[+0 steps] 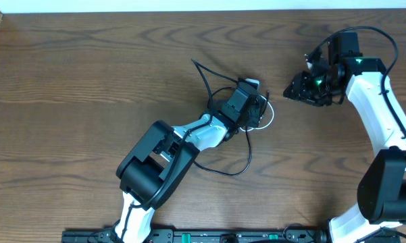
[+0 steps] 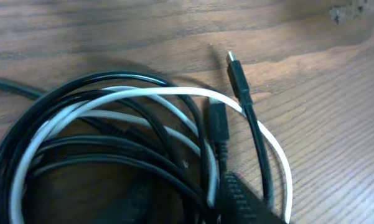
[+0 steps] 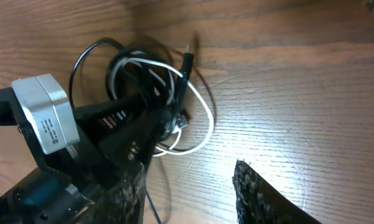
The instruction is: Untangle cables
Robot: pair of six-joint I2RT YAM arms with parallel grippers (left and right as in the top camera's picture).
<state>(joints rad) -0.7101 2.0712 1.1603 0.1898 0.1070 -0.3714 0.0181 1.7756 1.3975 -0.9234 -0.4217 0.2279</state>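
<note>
Cables (image 2: 121,146) lay bunched under my left gripper (image 1: 258,102), its grip unclear; my right gripper (image 1: 292,91) hung parted, empty. Pinching the white cable (image 2: 168,92) alone seemed wisest.

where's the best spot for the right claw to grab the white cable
Probably the outer loop of the white cable: it bulges clear of the black cable onto the table. Come from above, on the right claw side, straddling the strand.

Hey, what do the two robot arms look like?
Both the left arm and right arm have white links with bulky black joint housings. A black wire loops over the right arm, green lights glow near its wrist, and a grey labelled box sits on the left wrist.
</note>
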